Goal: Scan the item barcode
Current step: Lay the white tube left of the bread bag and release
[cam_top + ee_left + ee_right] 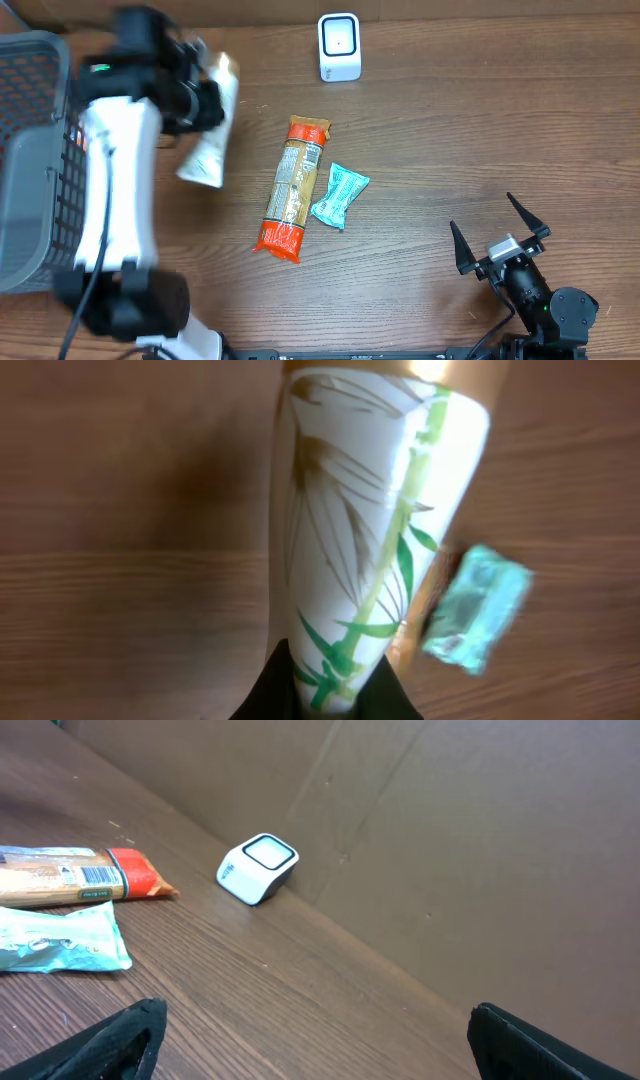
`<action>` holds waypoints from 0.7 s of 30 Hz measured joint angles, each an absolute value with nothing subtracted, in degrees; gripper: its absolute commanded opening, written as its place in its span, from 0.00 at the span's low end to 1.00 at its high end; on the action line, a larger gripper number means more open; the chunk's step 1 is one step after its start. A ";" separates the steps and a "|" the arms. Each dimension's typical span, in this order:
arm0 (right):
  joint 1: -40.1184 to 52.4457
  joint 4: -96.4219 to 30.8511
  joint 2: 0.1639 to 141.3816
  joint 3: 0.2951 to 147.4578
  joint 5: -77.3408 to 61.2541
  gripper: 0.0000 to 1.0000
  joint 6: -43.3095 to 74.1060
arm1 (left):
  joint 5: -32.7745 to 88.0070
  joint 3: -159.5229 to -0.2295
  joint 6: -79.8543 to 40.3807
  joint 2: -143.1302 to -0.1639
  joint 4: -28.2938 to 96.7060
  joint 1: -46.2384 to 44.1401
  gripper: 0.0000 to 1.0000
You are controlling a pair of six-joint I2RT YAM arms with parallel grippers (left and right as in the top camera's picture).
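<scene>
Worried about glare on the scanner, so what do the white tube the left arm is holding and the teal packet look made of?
The white tube is likely soft plastic with a glossy finish; a bright highlight runs down its bamboo-printed side. The teal packet looks like thin plastic film, seemingly shiny, with a wrinkled surface.

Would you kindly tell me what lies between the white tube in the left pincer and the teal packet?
The long orange-ended snack pack lies between the white tube and the teal packet, as the overhead view shows.
</scene>
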State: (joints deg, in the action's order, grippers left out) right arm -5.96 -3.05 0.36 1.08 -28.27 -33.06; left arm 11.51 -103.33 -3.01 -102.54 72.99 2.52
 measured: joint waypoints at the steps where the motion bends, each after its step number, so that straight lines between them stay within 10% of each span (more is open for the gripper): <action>1: -5.96 -3.07 0.36 1.08 -28.27 1.00 -33.08 | 11.05 -99.26 -3.60 -104.14 70.04 1.85 0.05; 9: -5.96 -3.07 0.36 1.08 -28.27 1.00 -33.06 | 9.80 -82.67 -5.96 -108.95 53.32 -2.04 0.07; 14: -5.96 -3.07 0.36 1.08 -28.27 1.00 -33.06 | 9.80 -80.07 -7.16 -111.15 52.69 -3.31 1.00; 21: -5.96 -3.11 0.36 1.08 -28.27 1.00 -33.06 | 9.50 -83.77 -7.55 -111.18 57.10 -3.22 1.00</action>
State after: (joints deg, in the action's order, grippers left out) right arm -5.96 -3.11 0.36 1.08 -28.27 -33.06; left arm 9.50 -83.77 -7.55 -111.18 57.10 -3.22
